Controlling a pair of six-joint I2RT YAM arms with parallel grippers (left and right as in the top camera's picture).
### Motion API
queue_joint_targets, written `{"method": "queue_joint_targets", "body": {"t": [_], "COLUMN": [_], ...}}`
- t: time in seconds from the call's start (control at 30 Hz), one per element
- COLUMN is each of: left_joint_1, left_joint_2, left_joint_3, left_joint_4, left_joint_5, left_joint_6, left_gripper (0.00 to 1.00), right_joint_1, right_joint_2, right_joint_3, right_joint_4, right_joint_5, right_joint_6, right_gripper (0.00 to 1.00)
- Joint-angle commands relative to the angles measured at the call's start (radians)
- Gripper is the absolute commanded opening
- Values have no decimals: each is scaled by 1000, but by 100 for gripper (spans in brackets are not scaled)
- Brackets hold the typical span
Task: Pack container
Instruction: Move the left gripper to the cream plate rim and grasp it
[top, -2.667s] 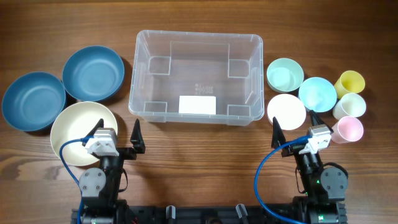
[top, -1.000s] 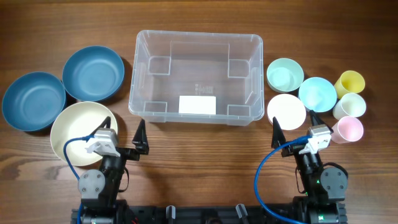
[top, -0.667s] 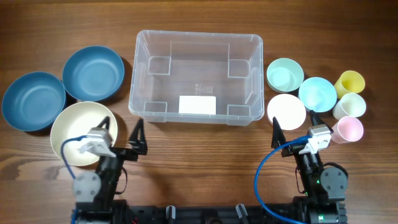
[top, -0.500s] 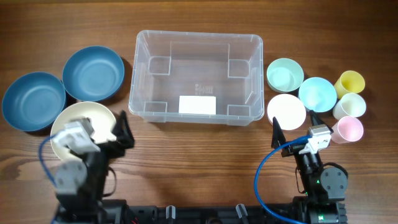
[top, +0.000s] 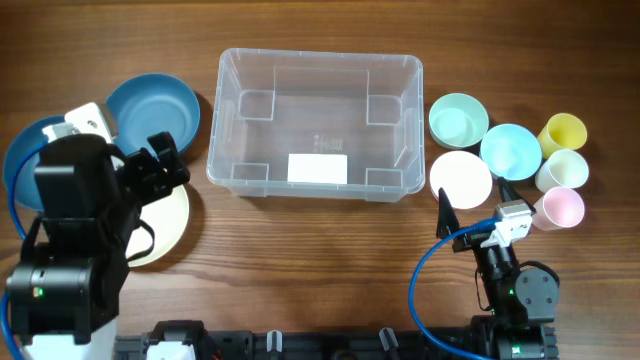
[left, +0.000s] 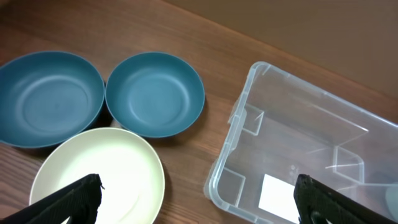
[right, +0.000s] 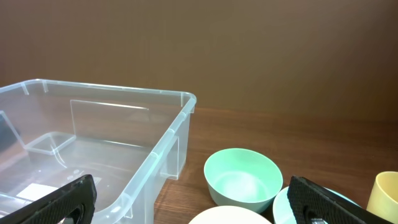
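Right, look at the middle of the overhead view first: the container (top: 312, 118) sits on the table (top: 320, 265), upper centre of the frame, with its long side running left to right. You can see straight through to its floor, where only a white label (top: 317, 168) shows, near the lower edge.

On the left side of the frame are three bowls (all right way up). From the left wrist view, a blue bowl (left: 155, 93) lies just beside the container's corner, a second blue bowl (left: 50, 99) touches it at the far left, and a cream bowl (left: 99, 177) sits below the two. All three show bare insides.

On the right side of the overhead view you have a mint bowl (top: 458, 120), a light-blue bowl (top: 510, 150) and a white bowl (top: 460, 178) clustered just beside the container's right wall. Next to them, at the right edge, a yellow cup (top: 562, 132), a pale cup (top: 562, 170) and a pink cup (top: 560, 208) stand in a column.

Your left gripper (left: 196, 202) hangs above the left bowls with its jaws spread wide; it grips nothing, its tips in the lower corners of the wrist view. Your right gripper (top: 474, 198) is well above the table at lower right, jaws likewise wide apart and holding nothing, one fingertip appearing just by the white bowl's lower rim.
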Motion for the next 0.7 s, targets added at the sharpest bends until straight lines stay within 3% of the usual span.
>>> {"method": "queue_joint_targets", "body": {"t": [0.0, 0.1, 0.13, 0.2, 0.67], "left_joint_1": [5, 37, 58, 105, 524], "left_joint_2": [2, 2, 3, 9, 231], "left_joint_3": [14, 14, 14, 14, 14], "left_joint_4": [-53, -163, -184, -210, -253], "left_joint_5": [-114, -257, -251, -219, 140], "left_joint_6": [-140, -410, -437, -436, -180], "left_gripper": [98, 99, 93, 87, 97], "right_joint_1": [5, 5, 5, 5, 5], "right_joint_2": [-1, -1, -1, -1, -1], "right_joint_3": [-5, -5, -5, -5, -5], "right_joint_4": [3, 3, 3, 3, 3], "right_joint_5": [-16, -16, -16, -16, -16], "right_joint_6": [-12, -11, -11, -11, -11], "right_gripper": [100, 100, 100, 100, 100]}}
